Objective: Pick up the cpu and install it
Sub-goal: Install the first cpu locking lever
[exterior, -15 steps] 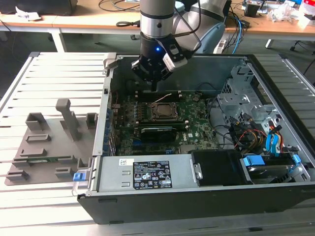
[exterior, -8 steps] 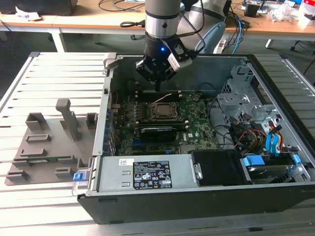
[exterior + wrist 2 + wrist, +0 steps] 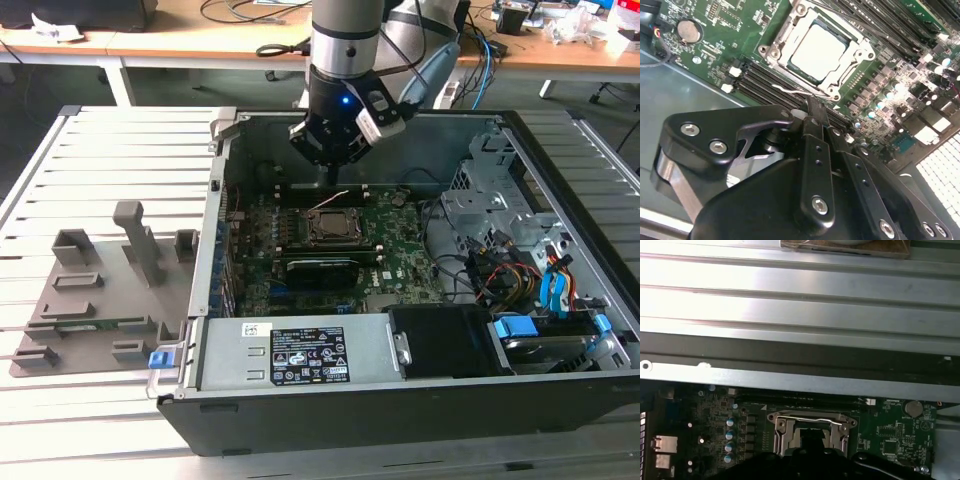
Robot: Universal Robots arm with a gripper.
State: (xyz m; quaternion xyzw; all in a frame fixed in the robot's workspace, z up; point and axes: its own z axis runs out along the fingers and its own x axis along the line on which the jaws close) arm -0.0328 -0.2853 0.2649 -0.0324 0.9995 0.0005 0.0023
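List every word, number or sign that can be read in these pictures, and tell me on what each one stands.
No text can be read with confidence.
Black label on the grey power supply cover, exterior view: white print, too small to read.
White label beside it: too small to read.
Motherboard, second wrist view: white markings, blurred.
cpu: pale top, no text can be made out.
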